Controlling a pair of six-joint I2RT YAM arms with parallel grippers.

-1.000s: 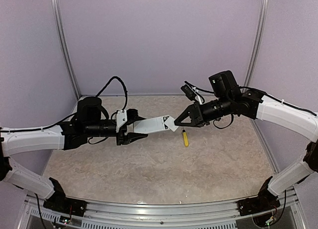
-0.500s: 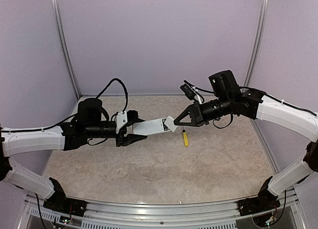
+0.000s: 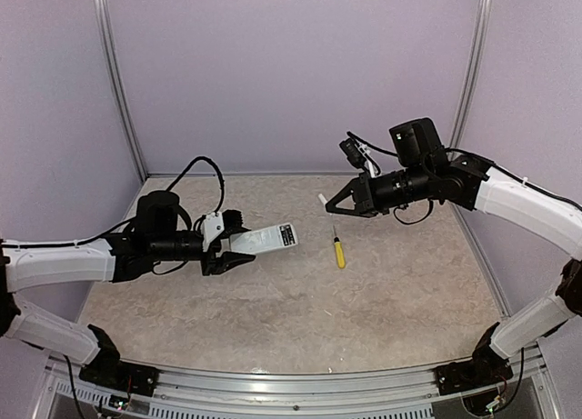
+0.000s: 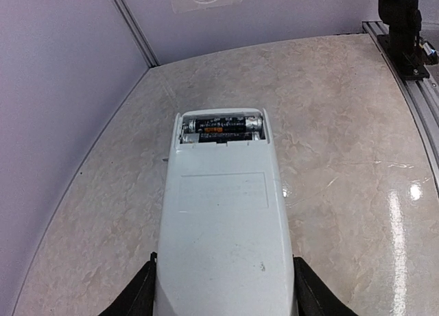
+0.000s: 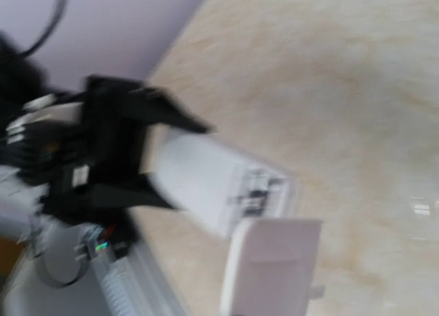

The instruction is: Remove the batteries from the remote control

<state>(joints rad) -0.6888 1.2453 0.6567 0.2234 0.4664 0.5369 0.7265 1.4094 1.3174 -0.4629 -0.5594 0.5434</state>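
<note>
Crosswise, remote control [image 3: 261, 240], open end rightward.

Matt white plastic on the remote control [image 4: 223, 227]; its batteries [image 4: 221, 128] — dark glossy wrap, bright metal ends — over a smooth, marble-patterned table [image 4: 357, 192], glossy with reflected light.

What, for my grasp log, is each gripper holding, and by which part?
Left gripper: flat white rectangular remote control, clamped across its long edges near the closed end. Right gripper: small white plastic cover, pinched by one end.
</note>
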